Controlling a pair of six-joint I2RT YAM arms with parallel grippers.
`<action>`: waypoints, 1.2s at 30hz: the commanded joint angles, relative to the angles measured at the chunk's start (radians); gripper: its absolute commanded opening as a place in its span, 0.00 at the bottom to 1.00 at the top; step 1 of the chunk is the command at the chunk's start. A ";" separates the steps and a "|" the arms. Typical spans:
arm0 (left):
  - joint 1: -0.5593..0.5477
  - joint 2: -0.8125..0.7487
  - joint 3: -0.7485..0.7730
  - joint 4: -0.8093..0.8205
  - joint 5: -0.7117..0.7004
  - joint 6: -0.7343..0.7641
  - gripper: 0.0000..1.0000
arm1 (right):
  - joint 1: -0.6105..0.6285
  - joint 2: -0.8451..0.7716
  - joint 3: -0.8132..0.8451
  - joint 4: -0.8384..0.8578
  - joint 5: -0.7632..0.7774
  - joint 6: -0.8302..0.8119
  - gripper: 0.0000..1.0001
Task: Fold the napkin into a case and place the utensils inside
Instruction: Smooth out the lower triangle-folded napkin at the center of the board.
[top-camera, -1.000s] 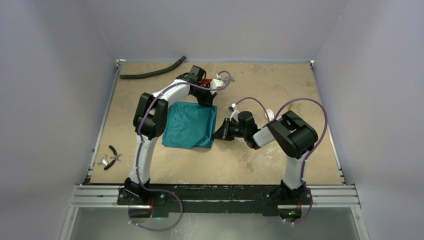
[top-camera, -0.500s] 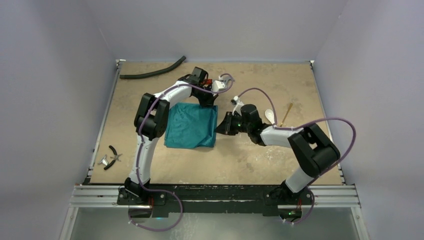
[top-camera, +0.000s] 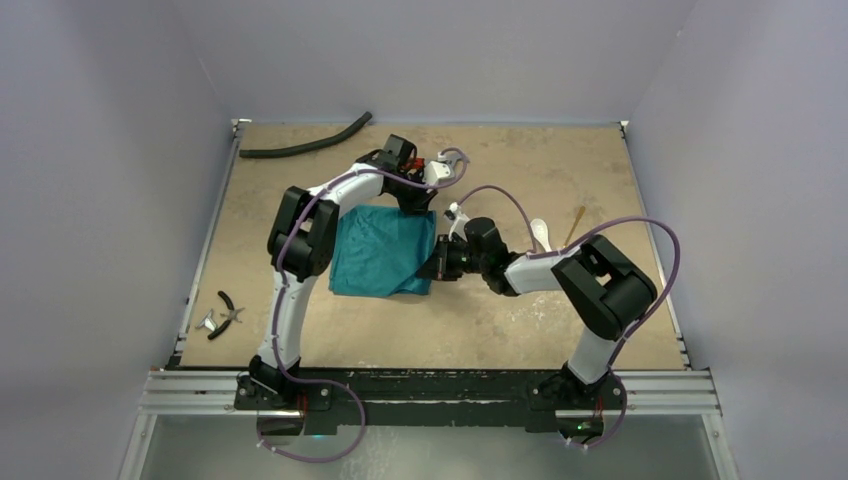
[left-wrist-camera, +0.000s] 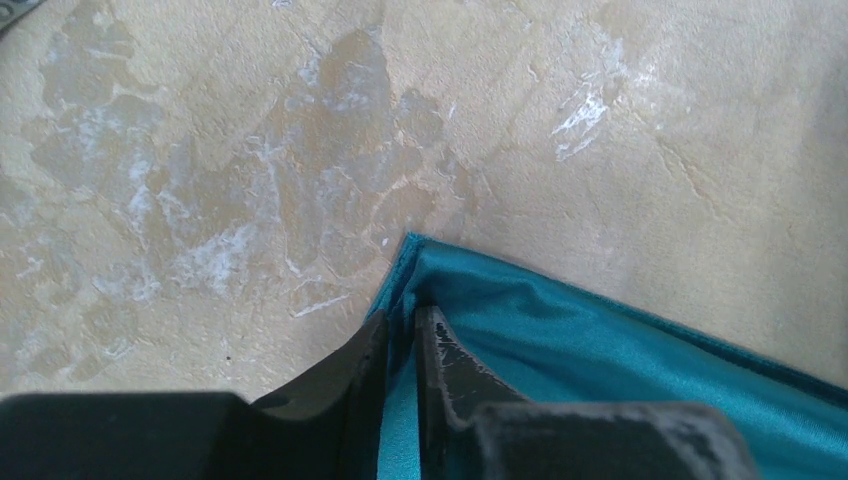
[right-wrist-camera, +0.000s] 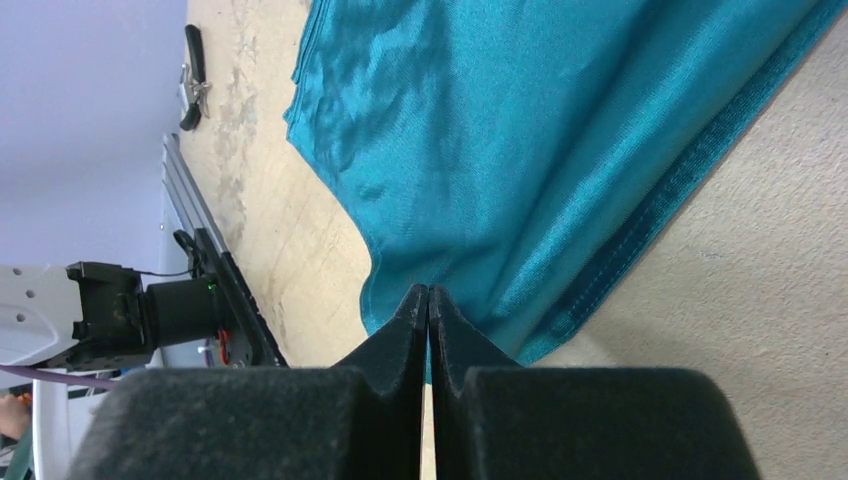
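The teal napkin (top-camera: 378, 250) lies folded flat in the middle of the table. My left gripper (top-camera: 416, 206) is slightly open at its far right corner; the left wrist view shows the cloth (left-wrist-camera: 600, 350) between the jaws of the left gripper (left-wrist-camera: 404, 318). My right gripper (top-camera: 438, 266) is at the napkin's near right corner, jaws shut above the cloth edge (right-wrist-camera: 520, 180), as the right wrist view of the gripper (right-wrist-camera: 428, 292) shows. The white spoon (top-camera: 540, 232) and the tan wooden utensil (top-camera: 575, 226) lie on the table to the right, beyond my right arm.
A black hose (top-camera: 305, 146) lies at the far left edge. Small black-handled pliers (top-camera: 228, 310) sit near the left edge and also show in the right wrist view (right-wrist-camera: 190, 75). A red-handled tool (top-camera: 413, 162) is partly hidden behind my left wrist.
My right arm's elbow swung out to the right and back a little. Its gripper rose toward the far side, then returned to the napkin's near right corner. The left arm stayed put.
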 joint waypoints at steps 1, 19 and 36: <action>-0.008 -0.023 -0.046 0.009 -0.067 0.003 0.20 | -0.001 -0.032 -0.012 0.037 -0.019 0.006 0.02; 0.016 -0.094 -0.053 0.070 -0.166 -0.080 0.76 | -0.033 0.043 -0.062 0.052 -0.025 -0.022 0.00; 0.019 -0.143 -0.021 -0.024 0.014 -0.197 0.73 | -0.037 0.070 -0.086 0.103 -0.044 -0.008 0.00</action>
